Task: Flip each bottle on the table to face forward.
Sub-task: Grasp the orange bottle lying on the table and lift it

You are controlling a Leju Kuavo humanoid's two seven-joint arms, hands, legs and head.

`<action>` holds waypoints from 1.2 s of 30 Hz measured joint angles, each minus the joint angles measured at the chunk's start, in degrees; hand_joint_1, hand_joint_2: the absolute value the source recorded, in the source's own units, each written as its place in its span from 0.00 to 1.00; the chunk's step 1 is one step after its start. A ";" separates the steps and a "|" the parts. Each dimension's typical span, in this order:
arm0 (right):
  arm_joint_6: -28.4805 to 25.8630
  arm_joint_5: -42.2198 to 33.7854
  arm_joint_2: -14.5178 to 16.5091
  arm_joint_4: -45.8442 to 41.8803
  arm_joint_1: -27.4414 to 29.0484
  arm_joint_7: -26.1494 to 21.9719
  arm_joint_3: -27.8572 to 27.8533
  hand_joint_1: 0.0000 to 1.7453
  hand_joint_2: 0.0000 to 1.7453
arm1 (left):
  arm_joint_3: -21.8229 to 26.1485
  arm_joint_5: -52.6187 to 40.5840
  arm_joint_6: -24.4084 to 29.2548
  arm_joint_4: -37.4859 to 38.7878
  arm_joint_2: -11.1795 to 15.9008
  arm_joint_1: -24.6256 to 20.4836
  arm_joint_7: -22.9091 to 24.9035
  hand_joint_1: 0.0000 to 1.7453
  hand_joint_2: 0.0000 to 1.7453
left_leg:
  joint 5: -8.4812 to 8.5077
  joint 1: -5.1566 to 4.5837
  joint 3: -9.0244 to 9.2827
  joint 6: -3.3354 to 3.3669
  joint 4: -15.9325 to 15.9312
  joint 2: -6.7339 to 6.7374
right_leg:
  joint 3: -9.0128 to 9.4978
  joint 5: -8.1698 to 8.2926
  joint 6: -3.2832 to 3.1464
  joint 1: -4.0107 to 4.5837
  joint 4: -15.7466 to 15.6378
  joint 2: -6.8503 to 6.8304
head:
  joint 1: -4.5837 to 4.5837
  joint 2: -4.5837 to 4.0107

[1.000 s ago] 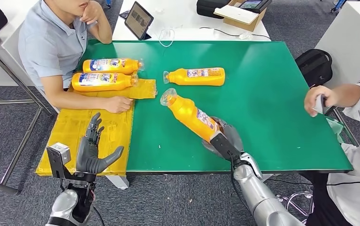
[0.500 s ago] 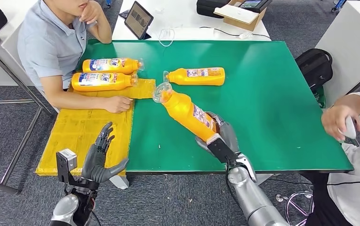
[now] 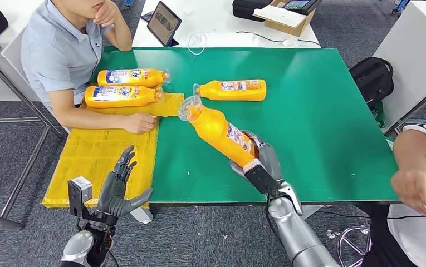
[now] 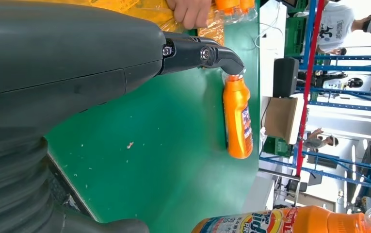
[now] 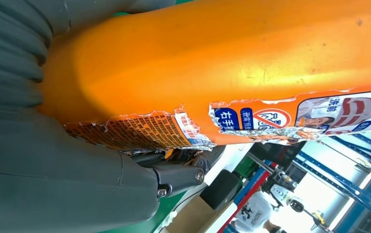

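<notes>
The right robot hand (image 3: 256,161) grips the base of an orange bottle (image 3: 217,128) near the front edge of the green desk (image 3: 322,111). The bottle slants up off the desk, its clear cap end raised toward the desk's middle, a torn label facing up and to the right. In the right wrist view the fingers (image 5: 173,174) wrap under the bottle (image 5: 232,63), against the ragged label.

The left robot hand (image 3: 117,186) hovers off the front left corner of the desk, over the near edge of a yellow mat (image 3: 107,153), palm sideways, fingers spread, holding nothing.

A second bottle (image 3: 231,90) lies on its side toward the back middle of the desk, cap pointing left, close to the held bottle's cap but apart from it. Two more bottles lie side by side at the back left, the farther one (image 3: 132,77) and the nearer one (image 3: 122,95), both with blue-and-white labels up.

A person in a grey shirt (image 3: 60,50) sits at the left edge with a forearm resting on the mat. Another person's hand (image 3: 416,189) shows off the front right corner. A tablet (image 3: 163,23) stands on a white table beyond the back edge.
</notes>
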 joint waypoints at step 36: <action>-6.62 -7.65 7.30 0.98 -3.13 -0.25 31.99 1.00 1.00 | -10.88 15.08 -10.35 -5.43 -1.08 -2.87 1.00 0.00 1.00 | 0.02 0.05 -0.03 -0.02 -0.01 0.01 | -0.06 -0.01 -0.01 0.02 0.01 0.00 | 0.01 0.00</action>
